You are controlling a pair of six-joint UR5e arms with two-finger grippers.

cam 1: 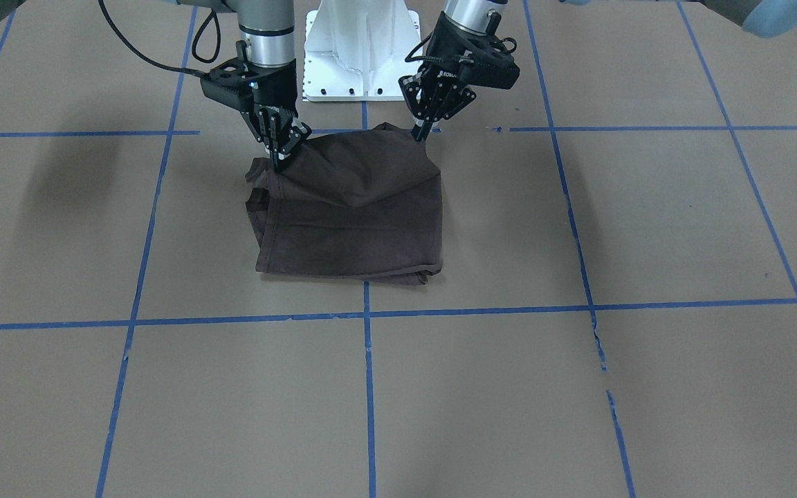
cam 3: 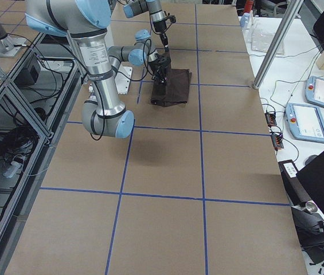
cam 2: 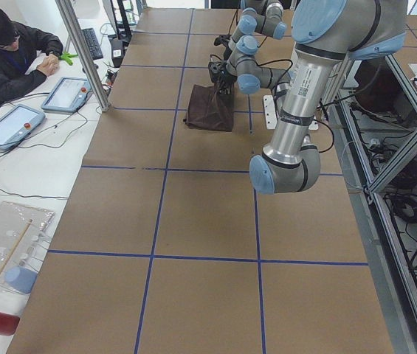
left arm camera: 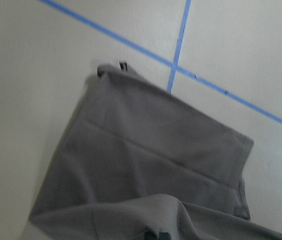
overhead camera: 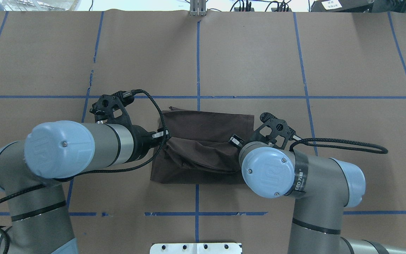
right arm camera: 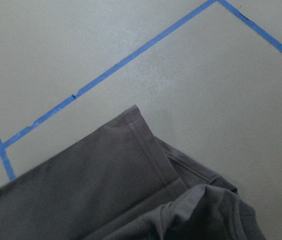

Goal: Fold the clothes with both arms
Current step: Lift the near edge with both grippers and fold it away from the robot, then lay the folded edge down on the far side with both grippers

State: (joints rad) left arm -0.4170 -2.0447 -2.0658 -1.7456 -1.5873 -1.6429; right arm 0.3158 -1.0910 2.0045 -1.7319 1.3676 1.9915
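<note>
The dark brown T-shirt (cam 1: 357,221) lies folded into a rough rectangle on the brown paper table, near the robot's base. It also shows in the overhead view (overhead camera: 206,123) and in both wrist views (left arm camera: 145,165) (right arm camera: 91,185). My left gripper (cam 1: 418,133) (overhead camera: 164,135) is shut on one corner of the shirt's edge nearest the base and holds it a little above the table. My right gripper (cam 1: 278,160) (overhead camera: 234,140) is shut on the other corner of that edge, also lifted. The cloth sags between them. Collar, logo and tags are hidden.
The white base plate (cam 1: 360,48) stands just behind the shirt. Blue tape lines (cam 1: 368,387) divide the paper-covered table into squares. In the exterior left view an operator (cam 2: 5,51) sits at a side table with tablets (cam 2: 68,92).
</note>
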